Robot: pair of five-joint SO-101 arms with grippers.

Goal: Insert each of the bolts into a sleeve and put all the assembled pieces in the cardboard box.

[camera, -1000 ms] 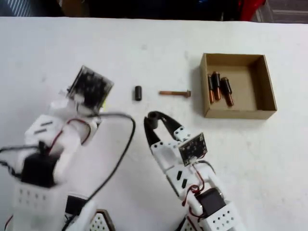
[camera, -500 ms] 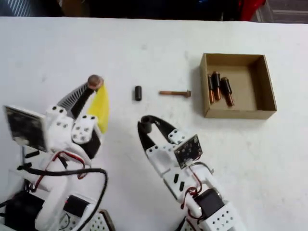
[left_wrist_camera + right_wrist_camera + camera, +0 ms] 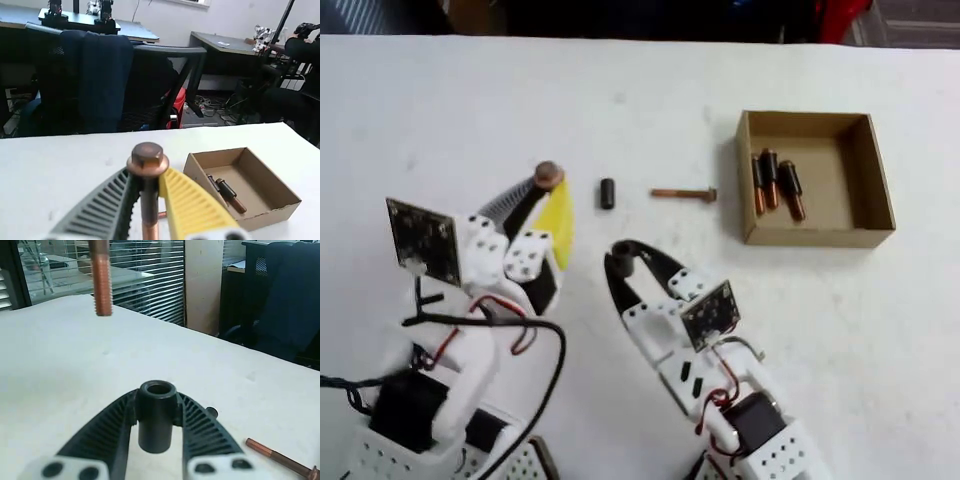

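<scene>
High view, clock directions taken on that frame.

- Left tool (image 3: 542,192): pinching the held bolt (image 3: 548,175) between its grey and yellow fingers. Bolt stands upright with its flanged hex head above the fingertips. In the left wrist view the head (image 3: 147,159) sits on top of the left tool (image 3: 146,176), with the copper shank running down between the fingers.
- Right tool (image 3: 625,262): pinching the held sleeve (image 3: 619,262), black, upright, with the bore open at the top. The right wrist view shows the held sleeve (image 3: 156,415) gripped on both sides by the black ribbed fingers of the right tool (image 3: 156,405). The threaded end of the held bolt (image 3: 101,285) hangs higher up and off to one side, apart from the sleeve.
- The held bolt lies at about 10 o'clock from the held sleeve, and the two are not touching.
- Loose sleeve (image 3: 608,193): lying on the white tabletop (image 3: 440,100), at 12 o'clock from the right tool and at 3 o'clock from the held bolt, near it.
- Loose bolt (image 3: 685,194): flat on the tabletop at 3 o'clock from the loose sleeve, with its head toward the box and a gap between the two.
- Cardboard box (image 3: 817,237): open, at 3 o'clock from the loose bolt and just beside its head.
- Assembled pieces (image 3: 772,185): three, side by side along the box's 9 o'clock wall, dark ends toward 12 o'clock and copper ends toward 6 o'clock.
</scene>
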